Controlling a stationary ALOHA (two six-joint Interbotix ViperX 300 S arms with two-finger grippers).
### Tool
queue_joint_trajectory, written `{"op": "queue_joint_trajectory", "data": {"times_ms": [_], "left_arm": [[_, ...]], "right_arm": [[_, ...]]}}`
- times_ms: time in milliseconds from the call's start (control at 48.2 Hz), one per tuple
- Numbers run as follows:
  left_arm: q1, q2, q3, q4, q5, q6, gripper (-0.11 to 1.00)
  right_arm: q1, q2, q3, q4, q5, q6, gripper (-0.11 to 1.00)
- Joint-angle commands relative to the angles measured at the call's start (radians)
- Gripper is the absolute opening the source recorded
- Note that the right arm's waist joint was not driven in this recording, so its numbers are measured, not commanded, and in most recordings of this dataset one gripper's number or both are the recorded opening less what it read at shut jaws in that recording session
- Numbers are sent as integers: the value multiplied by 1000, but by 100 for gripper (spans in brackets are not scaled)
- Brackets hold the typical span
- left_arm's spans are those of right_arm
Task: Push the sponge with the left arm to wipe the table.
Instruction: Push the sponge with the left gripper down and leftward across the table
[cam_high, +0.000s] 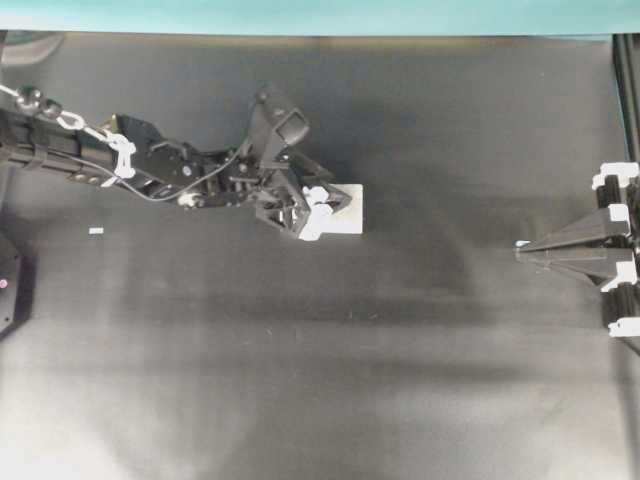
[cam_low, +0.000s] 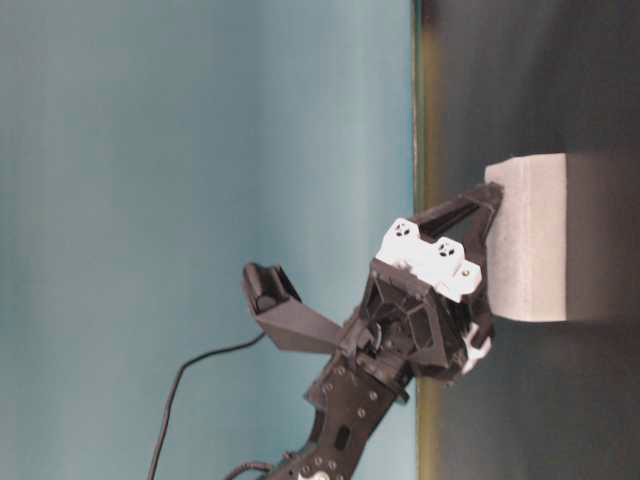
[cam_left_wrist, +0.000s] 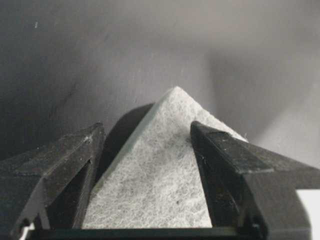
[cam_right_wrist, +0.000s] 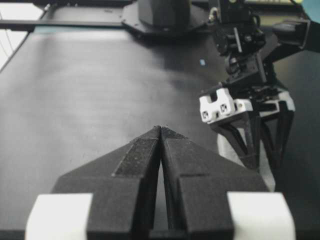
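Starting at the left edge of the worktop (cam_high: 300, 400), we see a tiny white scrap (cam_high: 96, 231) lying alone, well apart from everything else. The left arm (cam_high: 160, 170) reaches in from that edge toward the middle. Its tool (cam_high: 318, 208) is spread wide, with one finger (cam_left_wrist: 60, 165) on top of the sponge (cam_high: 345, 212) and the other beside it, and we judge the upper finger presses down rather than the two squeezing. In the wrist view a corner of the sponge points away between them, so it sits skewed in the tool. That stance suits a push: the fingers fence the block so it cannot slip sideways while it slides.

The sponge lies flat near the middle of the worktop, somewhat toward the teal far edge. Beyond it the surface runs bare to the right edge, where the right tool (cam_high: 522, 251) is parked with fingers pressed together, holding nothing. Nothing blocks a stroke, we think, unless it runs that far right.
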Motion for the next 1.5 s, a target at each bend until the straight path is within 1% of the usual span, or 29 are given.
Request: {"op": "queue_joint_trajectory", "data": {"times_ms": [0, 228, 436, 602, 789, 914, 1163, 1329, 1474], "left_arm": [[-26, -17, 26, 3, 5, -18, 65], [-75, -80, 101, 3, 5, -41, 65], [-109, -143, 176, 3, 5, -94, 65], [-123, -166, 230, 3, 6, -97, 65], [-161, -176, 259, 3, 46, -98, 65], [-199, -198, 278, 3, 100, -114, 65], [-267, -275, 330, 3, 179, -176, 65], [-314, -327, 377, 3, 193, -221, 65], [-380, -356, 416, 3, 187, -270, 65]], "right_arm": [[0, 2, -3, 0, -3, 5, 0], [0, -14, 5, 2, -3, 5, 0], [0, -21, 9, 0, -3, 5, 0], [2, -21, 11, 0, -3, 5, 0], [0, -23, 12, 0, -3, 5, 0], [0, -23, 12, 0, -3, 5, 0], [0, -23, 20, 0, -3, 5, 0], [0, -25, 21, 0, -3, 5, 0], [0, -31, 26, 2, -3, 5, 0]]}}
